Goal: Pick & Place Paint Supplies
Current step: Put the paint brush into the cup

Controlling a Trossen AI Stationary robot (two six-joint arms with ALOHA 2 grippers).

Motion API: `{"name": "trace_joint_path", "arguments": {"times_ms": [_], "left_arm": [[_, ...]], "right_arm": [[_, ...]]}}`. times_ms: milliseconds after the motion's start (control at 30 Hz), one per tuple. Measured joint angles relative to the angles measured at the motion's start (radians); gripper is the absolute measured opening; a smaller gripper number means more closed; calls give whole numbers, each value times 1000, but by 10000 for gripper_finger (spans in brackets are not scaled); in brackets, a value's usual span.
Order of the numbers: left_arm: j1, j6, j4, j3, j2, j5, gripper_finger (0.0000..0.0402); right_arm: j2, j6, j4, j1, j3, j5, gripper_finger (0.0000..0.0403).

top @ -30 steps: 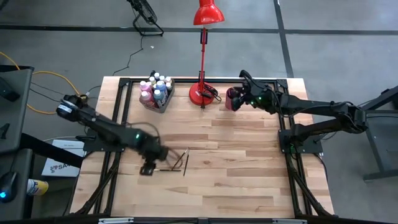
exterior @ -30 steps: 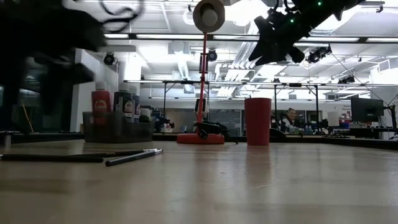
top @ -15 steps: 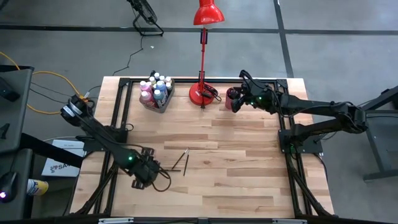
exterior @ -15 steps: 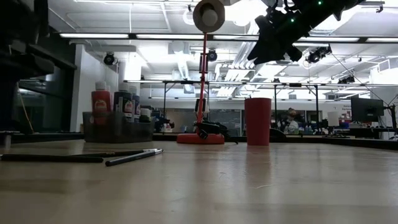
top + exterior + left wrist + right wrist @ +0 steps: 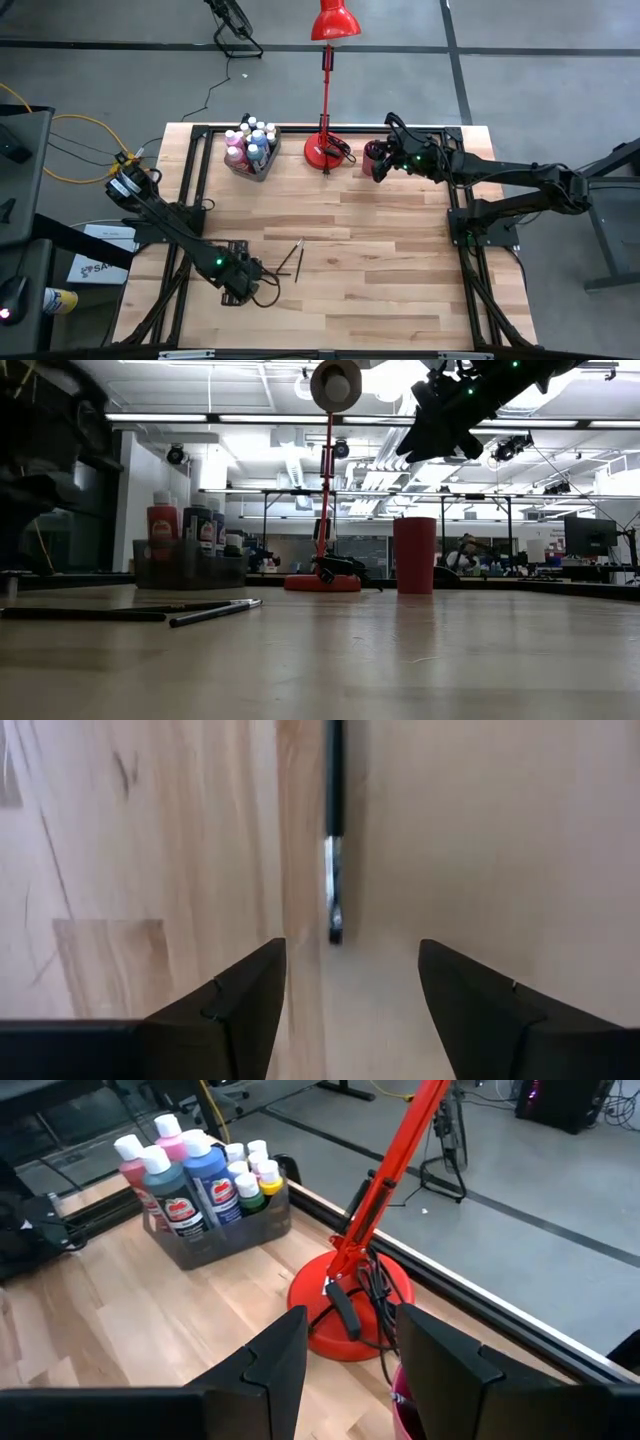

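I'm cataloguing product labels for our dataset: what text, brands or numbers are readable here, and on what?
None can be read.
Paint bottles in the grey bin: red label marks, lettering too blurred.
White sheet on the floor beside the table: dark lettering, partly hidden, illegible.

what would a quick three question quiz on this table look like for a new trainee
1. True or false: the paint bottles stand inside the grey bin.
2. Which gripper is over the brushes lying on the table?
A. left
B. right
C. neither
3. Fill the blank: the right gripper hangs above the dark red ____.

Key
1. True; they fill the bin beside the red lamp.
2. A; the left gripper is open, with one brush ahead between its fingers.
3. cup; that gripper is open and holds nothing.
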Motion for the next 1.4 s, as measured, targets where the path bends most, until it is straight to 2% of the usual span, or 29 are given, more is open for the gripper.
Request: {"name": "trace_joint_path", "arguments": {"times_ms": [333,533,733,1100,1300,1400], "left_arm": [[33,-22,-1,3,41,16,217],[94,45,3,2,45,70,161],[104,51,-1,1,46,60,104],[104,48,10,-1,47,45,54],[104,48,11,-1,48,44,6],[104,50,11,-1,48,45,5]], "right_arm": [[-3,1,0,1,0,-2,149],[-4,1,0,1,0,0,149],[-4,1,-1,1,0,-3,149],[-4,1,-1,1,0,-14,149],[-4,1,-1,1,0,-25,149],[-4,1,-1,1,0,-34,149]]}}
